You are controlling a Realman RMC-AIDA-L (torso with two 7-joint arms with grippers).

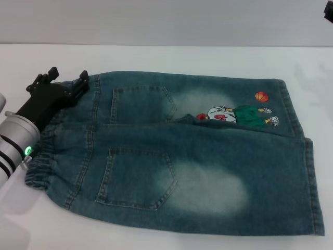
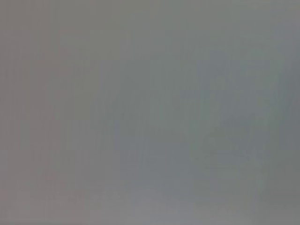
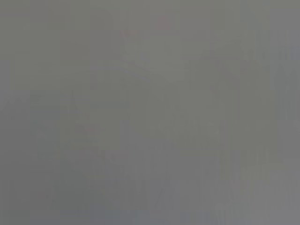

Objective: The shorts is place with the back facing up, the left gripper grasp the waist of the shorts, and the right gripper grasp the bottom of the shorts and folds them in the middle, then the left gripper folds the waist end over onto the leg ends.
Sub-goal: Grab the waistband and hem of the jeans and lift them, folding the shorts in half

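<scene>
The shorts (image 1: 177, 156) lie flat on the white table (image 1: 156, 57), back up, with both back pockets showing. Their gathered waist (image 1: 44, 156) is at the left, and the leg ends (image 1: 312, 182) are at the right. The cartoon print (image 1: 239, 115) sits on the far leg. My left gripper (image 1: 67, 74) is open at the far corner of the waist, its fingers held above the band's end. Only a dark edge of my right gripper (image 1: 329, 11) shows at the top right corner, well away from the shorts. Both wrist views are plain grey and show nothing.
A bare white table surrounds the shorts, with a pale wall behind it. The near leg overlaps the far leg along the middle seam.
</scene>
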